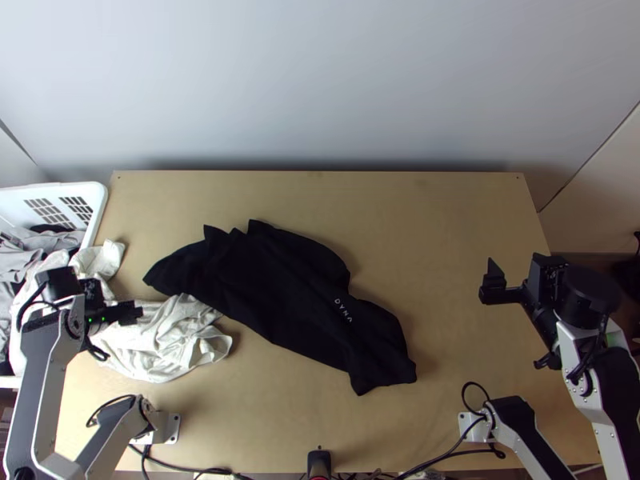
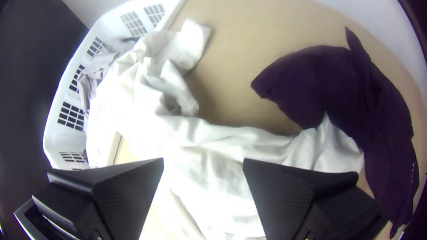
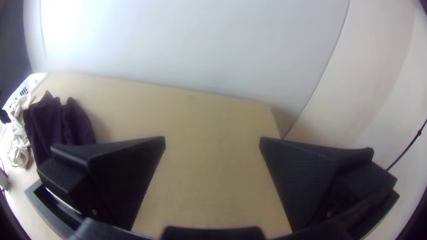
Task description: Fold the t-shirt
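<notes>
Clock positions are read on the table [image 1: 448,240] in the top view, twelve being its far edge. The black t-shirt [image 1: 272,280] lies across the centre, stretched slantwise from ten o'clock to between four and five. It is loosely bunched, neither flat nor squared: matte, soft fabric in long shallow creases, outline irregular, with pointed corners along the far edge and small pale lettering towards four o'clock.

At nine o'clock, a white cloth [image 1: 172,336] lies heavily wrinkled, touching the t-shirt's edge and draping over the basket's rim. The basket [image 1: 94,204], white plastic with slotted walls, stands towards ten o'clock and contains crumpled grey cloth [image 1: 20,260].

The left gripper [image 1: 90,308] is at nine o'clock, above the white cloth, jaws spread, pinching nothing. The right gripper [image 1: 520,276] is at three o'clock, well apart from the t-shirt, jaws likewise wide and unloaded; its black pads [image 3: 298,178] show fine ridging.
</notes>
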Robot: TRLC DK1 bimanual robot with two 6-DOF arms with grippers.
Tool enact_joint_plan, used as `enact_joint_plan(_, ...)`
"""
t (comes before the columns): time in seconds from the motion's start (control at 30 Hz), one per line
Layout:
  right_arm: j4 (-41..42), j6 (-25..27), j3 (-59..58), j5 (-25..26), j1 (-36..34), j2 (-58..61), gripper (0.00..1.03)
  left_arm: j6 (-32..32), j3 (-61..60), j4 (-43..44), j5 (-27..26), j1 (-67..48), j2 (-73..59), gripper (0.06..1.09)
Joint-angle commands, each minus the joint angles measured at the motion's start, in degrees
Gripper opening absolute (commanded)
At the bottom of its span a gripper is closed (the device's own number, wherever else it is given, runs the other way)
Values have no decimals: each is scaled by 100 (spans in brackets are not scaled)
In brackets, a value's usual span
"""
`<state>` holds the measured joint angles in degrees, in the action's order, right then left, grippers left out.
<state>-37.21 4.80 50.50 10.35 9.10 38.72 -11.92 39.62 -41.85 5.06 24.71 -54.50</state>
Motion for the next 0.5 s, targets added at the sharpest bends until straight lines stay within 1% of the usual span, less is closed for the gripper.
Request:
enact_joint_plan(0.0, -128, -137, 4, -191, -84, -22, 99, -65, -402, 300, -67, 755, -280, 93)
enact_joint_plan(0.07, -155, -172, 12, -235, -84, -22, 99, -12, -420, 396, -67, 790, -456, 93)
enact_joint_plan(0.1, -172, -190, 39, -261, -84, -22, 99, 15, -428, 484, -67, 799, -535, 90)
enact_joint_plan(0.23, -269, -199, 153, -314, -84, 22, 99, 190, -446, 924, -67, 816, -781, 68)
enact_joint_plan(0.3, -295, -199, 215, -349, -84, 48, 99, 190, -516, 1126, -67, 816, -861, 63)
enact_joint_plan(0.4, -366, -207, 294, -349, -84, 92, 99, 190, -631, 1390, -67, 816, -1036, 62)
enact_joint_plan(0.43, -383, -216, 311, -349, -84, 101, 99, 190, -648, 1425, -67, 816, -1115, 58)
enact_joint_plan(0.47, -410, -216, 320, -349, -75, 101, 99, 190, -666, 1504, -58, 843, -1177, 49)
